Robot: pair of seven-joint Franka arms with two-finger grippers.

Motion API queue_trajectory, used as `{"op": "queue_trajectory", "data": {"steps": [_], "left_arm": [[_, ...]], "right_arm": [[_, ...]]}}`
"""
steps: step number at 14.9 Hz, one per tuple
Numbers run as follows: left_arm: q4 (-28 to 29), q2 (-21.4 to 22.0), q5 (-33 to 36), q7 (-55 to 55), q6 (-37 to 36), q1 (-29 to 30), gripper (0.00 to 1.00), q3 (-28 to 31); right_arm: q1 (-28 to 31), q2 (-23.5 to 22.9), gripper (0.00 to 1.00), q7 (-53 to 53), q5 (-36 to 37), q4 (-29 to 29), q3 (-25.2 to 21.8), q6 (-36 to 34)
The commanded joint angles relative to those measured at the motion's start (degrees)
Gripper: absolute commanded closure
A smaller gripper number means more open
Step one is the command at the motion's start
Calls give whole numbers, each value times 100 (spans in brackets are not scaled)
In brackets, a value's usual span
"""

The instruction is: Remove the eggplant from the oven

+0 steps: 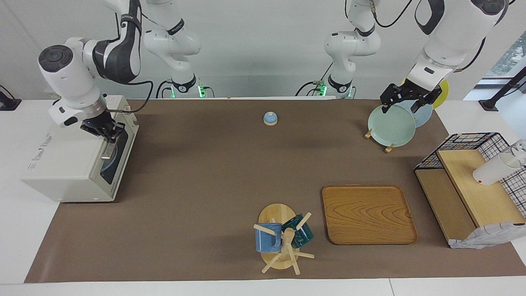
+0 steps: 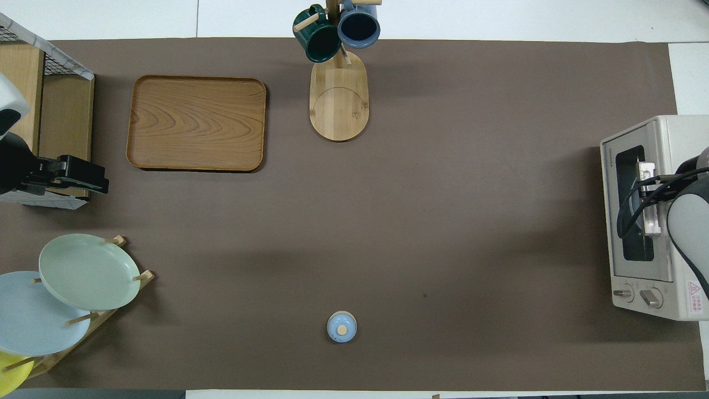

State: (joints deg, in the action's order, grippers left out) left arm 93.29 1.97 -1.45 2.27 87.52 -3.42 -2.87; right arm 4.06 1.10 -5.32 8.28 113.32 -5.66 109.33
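The off-white oven (image 1: 65,164) stands at the right arm's end of the table with its glass door closed; it also shows in the overhead view (image 2: 612,233). The eggplant is hidden; only a bluish plate shows through the window. My right gripper (image 1: 107,135) is down at the metal bar handle (image 1: 106,154) on the door's top edge, near the middle of the handle, also seen in the overhead view (image 2: 645,183). My left gripper (image 1: 399,107) is open and empty and waits over the plate rack.
A rack holds a pale green plate (image 1: 390,125) with blue and yellow plates. A small blue lidded pot (image 1: 270,118) sits near the robots. A wooden tray (image 1: 367,213), a mug tree (image 1: 281,242) and a wire rack (image 1: 472,139) holding a white cup lie farther out.
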Motion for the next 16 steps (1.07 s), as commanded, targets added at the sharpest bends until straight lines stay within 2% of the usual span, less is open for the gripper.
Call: {"op": "queue_trajectory", "data": {"steps": [1,3,6,11,16], "left_arm": [[-118,-39,-48,-16,-139,43,0,-3],[-118,-39,-48,-16,-139,43,0,-3],[-118,-39,-48,-24,-139,43,0,-3],[-109,-39,-48,-16,-139,43,0,-3],[-109,-39,-48,-16,-139,43,0,-3]], "right_arm": [[-124,92,100,-49,34,523,48,622],[-300,49,100,56,-19,804,56,1001],[-634,-179,100,574,-37,885,56,1300],[-767,-469,100,663,-380,1350,65,2337],[-986,-769,100,716,-775,1342,83,2593]]}}
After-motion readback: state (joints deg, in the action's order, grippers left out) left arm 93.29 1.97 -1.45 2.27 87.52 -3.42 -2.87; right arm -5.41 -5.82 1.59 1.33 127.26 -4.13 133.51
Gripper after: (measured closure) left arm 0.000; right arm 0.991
